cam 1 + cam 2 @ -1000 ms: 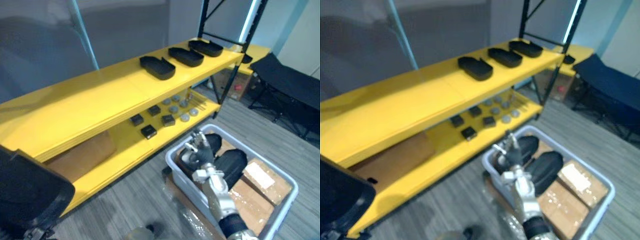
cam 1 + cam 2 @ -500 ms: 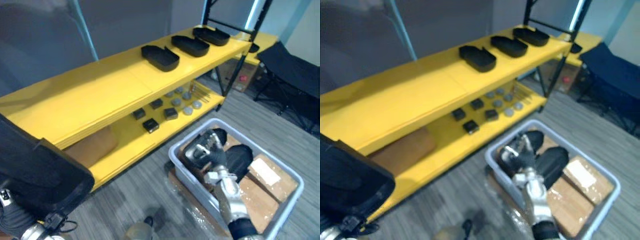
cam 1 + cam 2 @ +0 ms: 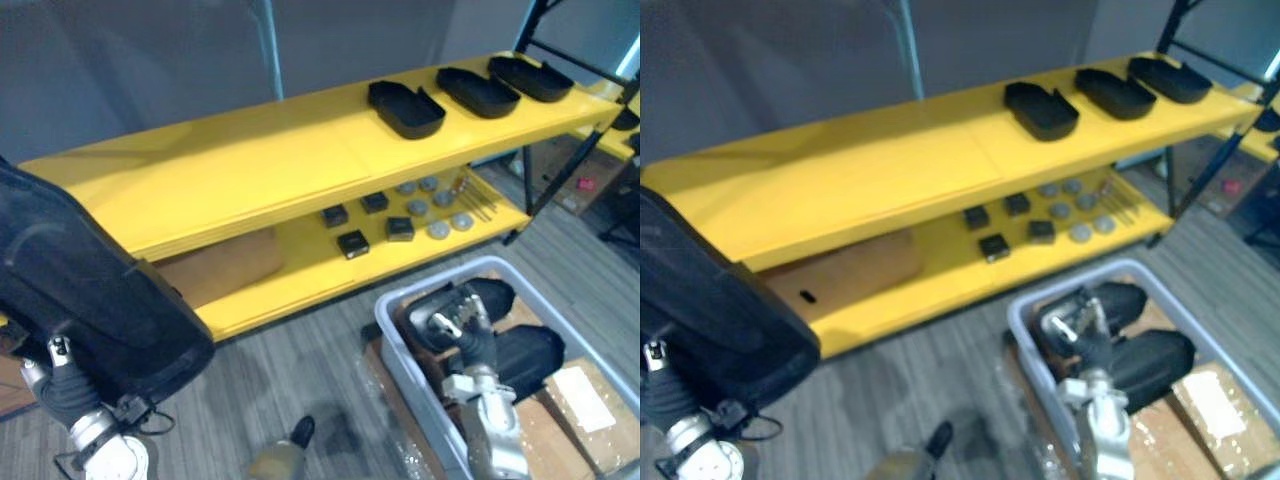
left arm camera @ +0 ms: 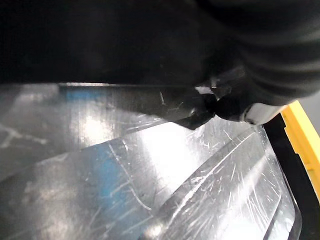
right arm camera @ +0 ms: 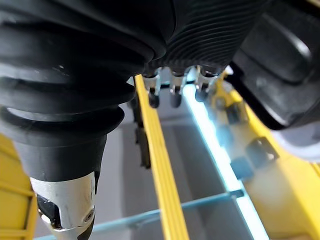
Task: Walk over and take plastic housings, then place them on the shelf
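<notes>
Right hand over the top housing in the bin — grip open; seat it on the rim before lifting. Left hand hold on the carried housing — hidden.

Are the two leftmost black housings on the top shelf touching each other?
Apart. The left eye view shows bare yellow top shelf between the leftmost housing and the middle housing.

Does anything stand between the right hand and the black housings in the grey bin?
Nothing visible does. The right hand is directly over the black housings in the grey bin, which has no lid. Whether it touches one I cannot tell.
</notes>
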Tool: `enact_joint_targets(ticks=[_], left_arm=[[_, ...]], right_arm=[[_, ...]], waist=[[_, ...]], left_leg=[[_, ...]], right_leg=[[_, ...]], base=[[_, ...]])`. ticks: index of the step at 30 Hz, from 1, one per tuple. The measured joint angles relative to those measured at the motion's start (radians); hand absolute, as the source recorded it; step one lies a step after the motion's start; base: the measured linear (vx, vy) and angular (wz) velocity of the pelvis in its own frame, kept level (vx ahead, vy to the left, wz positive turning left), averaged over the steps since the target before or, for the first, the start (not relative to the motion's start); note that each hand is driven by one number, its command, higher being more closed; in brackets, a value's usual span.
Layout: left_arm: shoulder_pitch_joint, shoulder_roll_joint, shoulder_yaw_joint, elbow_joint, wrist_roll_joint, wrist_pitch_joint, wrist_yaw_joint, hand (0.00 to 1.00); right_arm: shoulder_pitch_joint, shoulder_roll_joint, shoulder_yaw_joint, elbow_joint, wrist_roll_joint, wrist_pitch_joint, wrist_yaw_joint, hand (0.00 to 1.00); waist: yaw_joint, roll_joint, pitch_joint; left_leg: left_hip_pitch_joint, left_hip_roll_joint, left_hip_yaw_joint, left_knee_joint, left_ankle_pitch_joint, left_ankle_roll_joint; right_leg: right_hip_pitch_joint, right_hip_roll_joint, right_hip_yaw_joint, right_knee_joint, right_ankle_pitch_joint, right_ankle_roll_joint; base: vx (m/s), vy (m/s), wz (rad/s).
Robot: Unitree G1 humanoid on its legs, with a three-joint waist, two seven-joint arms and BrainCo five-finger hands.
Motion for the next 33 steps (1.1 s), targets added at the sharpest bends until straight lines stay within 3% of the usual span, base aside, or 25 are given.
enact_joint_targets(ticks=[3,7,12,14,18,21,22,24,25,27,29,30,31,33], left_arm=[[0.009,0.0,-0.027,-0.005,0.004,0.003,0.001,1.0],[0.022,0.0,-0.022,-0.007,0.006,0.008,0.02,1.0],[0.016,0.002,0.028,-0.043,0.011,0.017,0.032,1.0],[-0.004,0.001,0.035,-0.053,0.022,0.017,0.03,1.0],[-0.01,0.004,0.056,-0.056,0.046,0.016,0.021,1.0],[-0.002,0.015,0.06,-0.056,0.046,0.017,0.022,1.0],[-0.003,0.021,0.058,-0.05,0.045,0.017,0.025,1.0],[-0.022,0.034,0.057,-0.04,0.039,0.016,0.03,1.0],[-0.037,0.045,0.055,-0.035,0.038,0.016,0.03,1.0],[-0.062,0.043,0.048,-0.016,0.038,0.018,0.028,1.0],[-0.071,0.044,0.045,-0.02,0.039,0.025,0.028,1.0],[-0.077,0.038,0.043,-0.025,0.039,0.037,0.029,1.0],[-0.074,0.016,0.032,-0.025,0.039,0.045,0.03,1.0],[-0.061,-0.002,0.006,-0.032,0.039,0.049,0.026,1.0]], right_arm=[[0.024,0.0,-0.001,-0.009,0.001,-0.001,0.017,0.0],[0.029,-0.001,-0.002,-0.039,0.001,-0.02,0.039,0.0],[0.021,0.002,-0.002,-0.039,0.001,-0.02,0.047,0.0],[0.014,0.003,-0.008,-0.036,-0.001,-0.019,0.03,0.0],[-0.016,0.007,-0.001,-0.035,-0.04,-0.019,0.007,0.0],[-0.035,0.011,0.0,-0.014,-0.062,-0.02,-0.011,0.0],[-0.038,0.013,0.0,0.001,-0.069,-0.02,-0.01,0.0],[-0.044,0.011,-0.001,0.003,-0.078,-0.02,-0.009,0.0],[-0.047,0.007,-0.008,-0.001,-0.078,-0.02,-0.008,0.0],[-0.047,-0.014,-0.028,-0.003,-0.081,-0.02,-0.002,0.0],[-0.048,-0.041,-0.031,-0.01,-0.089,-0.02,0.007,0.0],[-0.053,-0.057,-0.031,-0.008,-0.089,-0.02,0.017,0.0],[-0.063,-0.074,-0.031,-0.007,-0.089,-0.021,0.022,0.0],[-0.063,-0.091,-0.039,-0.006,-0.077,-0.026,0.05,0.0]], waist=[[-0.013,0.0,0.0],[-0.022,-0.006,-0.004],[-0.008,-0.043,-0.034],[0.001,-0.047,-0.04],[0.011,-0.044,-0.043],[0.016,-0.05,-0.039],[0.019,-0.034,-0.033],[0.0,-0.026,-0.035],[-0.01,-0.025,-0.037],[-0.014,-0.032,-0.041],[-0.02,-0.068,-0.049],[-0.018,-0.092,-0.055],[-0.016,-0.07,-0.052],[-0.016,-0.039,-0.052]], left_leg=[[0.008,0.029,0.03,0.013,-0.003,-0.001],[0.013,0.041,0.071,0.013,-0.003,-0.001],[-0.013,-0.007,0.074,0.016,-0.012,0.012],[-0.005,-0.035,0.049,0.026,-0.022,0.024],[0.003,-0.028,0.047,0.014,-0.05,0.045],[0.044,0.001,0.074,-0.042,-0.034,0.067],[0.06,0.013,0.066,-0.052,-0.031,0.079],[0.058,0.039,0.036,-0.052,-0.037,0.084],[0.042,0.05,0.012,-0.05,-0.039,0.083],[0.025,0.04,-0.004,-0.043,-0.032,0.072],[0.021,-0.004,-0.005,-0.043,-0.033,0.07],[0.023,-0.036,0.001,-0.042,-0.041,0.06],[0.019,-0.033,0.006,-0.034,-0.049,0.054],[0.016,-0.019,0.009,-0.031,-0.057,0.048]], right_leg=[[-0.016,0.013,0.02,0.026,-0.02,-0.024],[-0.023,0.011,0.029,0.035,-0.025,-0.022],[-0.028,-0.035,0.0,0.025,-0.023,-0.007],[-0.017,-0.054,-0.045,0.091,0.005,0.007],[-0.124,-0.076,-0.028,0.328,0.061,0.018],[-0.208,-0.1,-0.038,0.48,0.177,-0.029],[-0.231,-0.101,-0.035,0.523,0.17,-0.052],[-0.237,-0.056,-0.032,0.449,0.041,-0.05],[-0.241,-0.02,-0.024,0.345,0.014,-0.04],[-0.242,0.002,-0.01,0.188,0.019,-0.029],[-0.228,-0.012,-0.01,0.077,0.098,-0.039],[-0.205,-0.037,-0.029,0.029,0.119,-0.009],[-0.179,-0.032,-0.026,-0.028,0.128,0.014],[-0.165,-0.015,-0.034,-0.056,0.139,0.01]], base=[[-0.14,-0.035,-0.21],[-0.04,-0.002,-0.1],[0.11,0.044,0.15],[0.18,0.065,0.45],[0.03,0.122,0.22],[0.03,0.125,0.17],[0.03,0.114,0.07],[-0.05,0.098,0.38],[-0.12,0.061,0.48],[0.01,-0.008,0.41],[0.11,-0.093,0.33],[0.08,-0.157,0.07],[0.07,-0.151,0.0],[0.03,-0.13,-0.01]])
